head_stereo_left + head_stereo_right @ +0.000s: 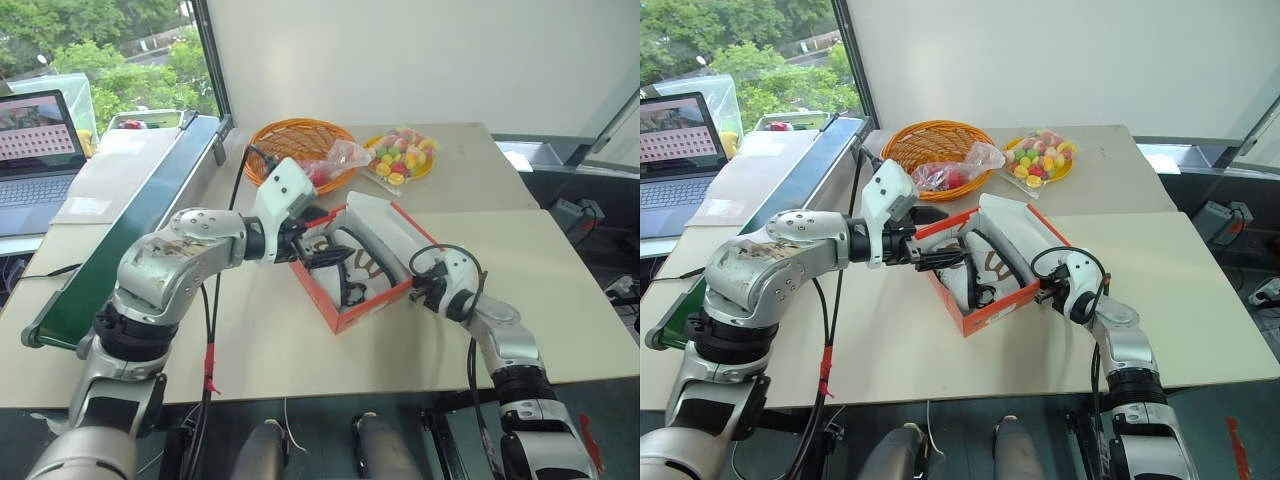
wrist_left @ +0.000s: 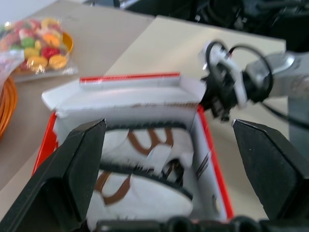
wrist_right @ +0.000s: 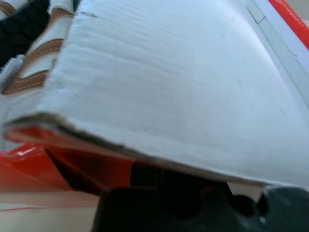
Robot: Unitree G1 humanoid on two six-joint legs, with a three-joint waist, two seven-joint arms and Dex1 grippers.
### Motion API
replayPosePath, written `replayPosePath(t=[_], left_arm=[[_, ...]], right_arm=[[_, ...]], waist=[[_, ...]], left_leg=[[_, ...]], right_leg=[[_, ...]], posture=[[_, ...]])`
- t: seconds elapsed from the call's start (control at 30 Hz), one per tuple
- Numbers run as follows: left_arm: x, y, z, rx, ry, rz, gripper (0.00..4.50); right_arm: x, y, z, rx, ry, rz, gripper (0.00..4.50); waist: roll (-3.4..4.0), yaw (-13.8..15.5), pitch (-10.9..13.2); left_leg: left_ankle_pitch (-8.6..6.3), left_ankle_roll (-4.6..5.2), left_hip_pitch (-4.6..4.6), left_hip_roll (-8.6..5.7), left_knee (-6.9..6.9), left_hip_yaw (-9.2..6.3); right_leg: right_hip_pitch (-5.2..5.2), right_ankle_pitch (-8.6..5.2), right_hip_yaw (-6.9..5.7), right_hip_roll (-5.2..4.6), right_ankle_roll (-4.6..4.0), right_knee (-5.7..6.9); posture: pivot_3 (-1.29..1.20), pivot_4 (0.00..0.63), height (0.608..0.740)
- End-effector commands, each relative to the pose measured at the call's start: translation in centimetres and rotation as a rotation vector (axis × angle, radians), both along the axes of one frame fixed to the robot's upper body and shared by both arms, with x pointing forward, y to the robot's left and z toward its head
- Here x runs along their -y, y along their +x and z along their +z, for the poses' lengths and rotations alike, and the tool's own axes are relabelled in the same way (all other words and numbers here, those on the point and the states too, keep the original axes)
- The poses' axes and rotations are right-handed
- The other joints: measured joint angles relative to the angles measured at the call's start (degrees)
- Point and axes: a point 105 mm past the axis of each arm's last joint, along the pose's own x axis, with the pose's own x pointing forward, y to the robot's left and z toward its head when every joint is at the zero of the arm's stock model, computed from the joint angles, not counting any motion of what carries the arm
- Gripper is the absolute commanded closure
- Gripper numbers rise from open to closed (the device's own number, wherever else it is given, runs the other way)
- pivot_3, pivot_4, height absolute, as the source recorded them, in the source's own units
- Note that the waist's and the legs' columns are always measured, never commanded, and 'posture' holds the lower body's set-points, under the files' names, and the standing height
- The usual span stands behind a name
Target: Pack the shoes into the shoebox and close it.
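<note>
Both shoes [image 1: 985, 270] lie in the shoebox [image 1: 990, 312], lid [image 1: 1020, 232] half raised
Left gripper [image 1: 318, 247] gapes wide and empty above the box; right gripper [image 1: 1045, 292] is clamped tight by the lid's edge

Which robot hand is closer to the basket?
Left. The left gripper hangs open over the shoebox, on the orange wicker basket's side. The right gripper is shut at the box's opposite side, under the lid.
</note>
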Motion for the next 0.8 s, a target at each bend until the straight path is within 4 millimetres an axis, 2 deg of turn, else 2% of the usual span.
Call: replayPosePath(t=[0.03, 0.23, 0.57, 0.7, 0.8], left_arm=[[0.0, -0.1, 1.7, 0.075, -0.029, -0.001, 0.01], [0.1, -0.1, 1.6, 0.08, -0.027, -0.001, 0.01], [0.2, 0.0, 1.6, 0.083, -0.029, -0.002, 0.01], [0.3, 0.1, 1.7, 0.087, -0.03, -0.003, 0.01], [0.2, 0.2, 1.9, 0.097, -0.034, 0.006, 0.01]], right_arm=[[1.3, 1.2, 3.2, 0.129, 0.015, -0.063, 4.5], [0.2, 1.5, 4.8, 0.177, 0.096, -0.028, 4.5], [-3.7, -0.8, 7.7, 0.182, 0.321, 0.207, 4.5], [-4.3, -1.6, 7.8, 0.145, 0.332, 0.263, 4.5], [-5.3, -2.4, 7.1, 0.083, 0.299, 0.326, 4.5]], waist=[[0.0, -0.03, 0.0], [0.0, 0.01, 0.0], [0.0, 0.0, 0.0], [0.0, 0.09, 0.0], [0.0, 0.09, 0.0]], left_leg=[[0.0, 0.0, 0.0, 0.0, 0.0, 0.0], [0.0, 0.0, -0.01, 0.0, 0.0, 0.0], [0.0, 0.0, -0.02, 0.01, 0.0, -0.01], [0.0, 0.0, -0.01, 0.0, 0.0, -0.02], [0.0, 0.0, -0.02, 0.0, 0.0, -0.02]], right_leg=[[0.0, 0.0, 0.0, 0.0, 0.0, 0.0], [0.0, 0.0, 0.0, 0.0, 0.0, -0.02], [0.0, 0.0, 0.0, 0.0, 0.0, 0.0], [0.0, 0.0, -0.01, 0.0, 0.0, 0.0], [0.0, 0.0, -0.01, 0.0, 0.0, 0.0]], posture=[[0.0, 0.15, 0.74], [0.0, 0.15, 0.74], [0.0, 0.15, 0.74], [0.0, 0.15, 0.74], [0.0, 0.15, 0.74]])
